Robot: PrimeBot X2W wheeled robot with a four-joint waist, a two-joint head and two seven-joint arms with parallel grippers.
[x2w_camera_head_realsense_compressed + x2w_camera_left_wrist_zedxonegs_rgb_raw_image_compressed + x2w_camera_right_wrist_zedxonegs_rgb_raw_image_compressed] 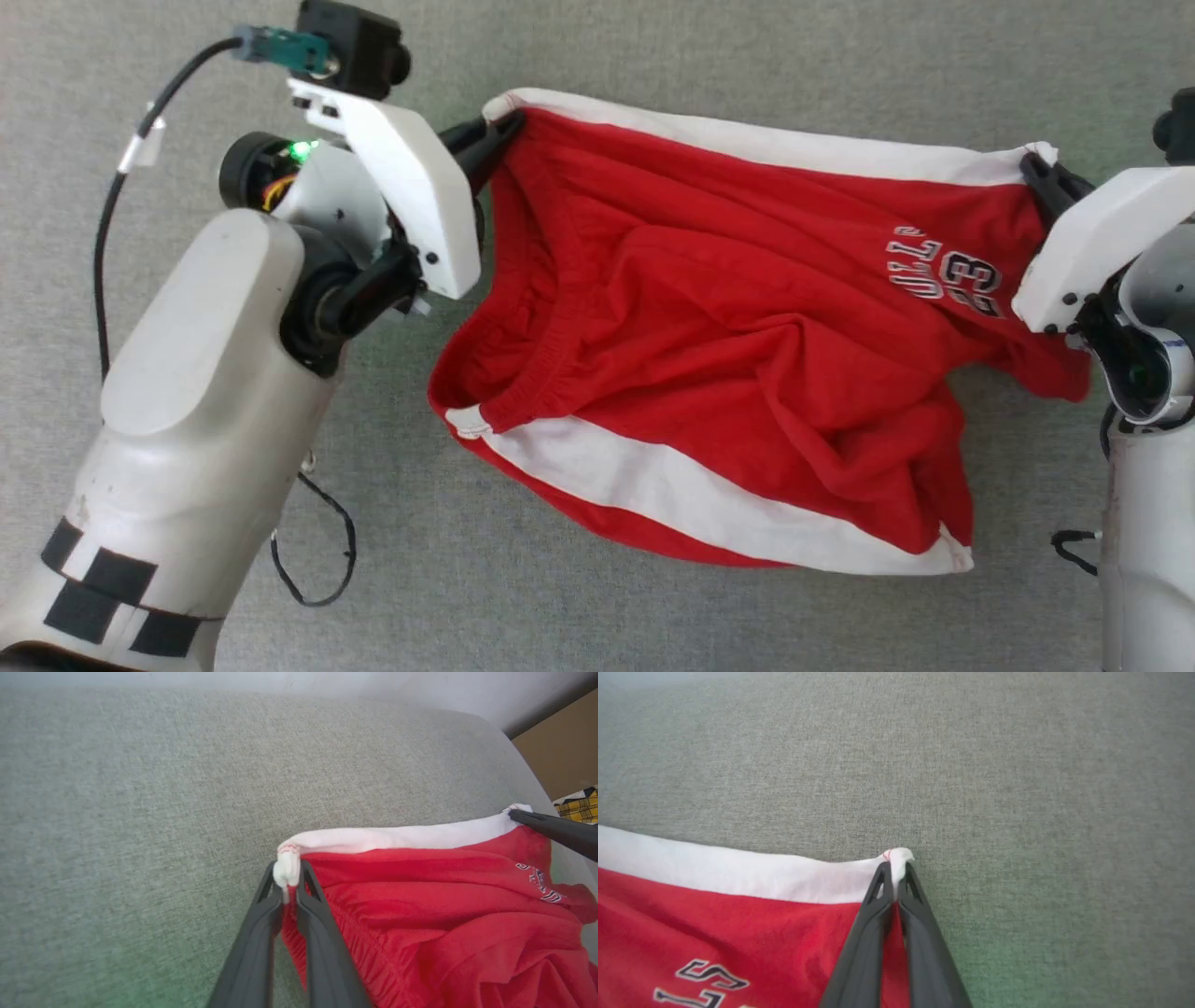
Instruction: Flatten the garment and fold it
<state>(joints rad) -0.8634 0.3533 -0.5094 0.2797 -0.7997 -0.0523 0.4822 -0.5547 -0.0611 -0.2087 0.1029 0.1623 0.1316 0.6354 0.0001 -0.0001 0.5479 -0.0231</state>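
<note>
I am gripping the garment with both hands, one at each end of its far white stripe. My left hand is clamped on the stripe's corner at the waistband end. In the left wrist view, the fingers of that hand are pressing together on a small white wad of fabric. My right hand is pinching the opposite corner, at the leg hem. In the right wrist view, the fingers of this hand are closing tight over a white tip of cloth.

The stripe is stretching in a nearly straight line between my two hands. The rest of the red shorts is lying rumpled on the grey upholstered surface, sagging toward me in deep folds. I cannot tell whether the held edge is resting on the surface or hanging just above it. The gathered waistband is gaping open on my left side. The lettering is sitting close to my right hand. The near white stripe is running diagonally along the garment's near edge.

In the left wrist view, the surface's rounded far corner is showing beyond the shorts. A black cable is trailing beside my left arm.
</note>
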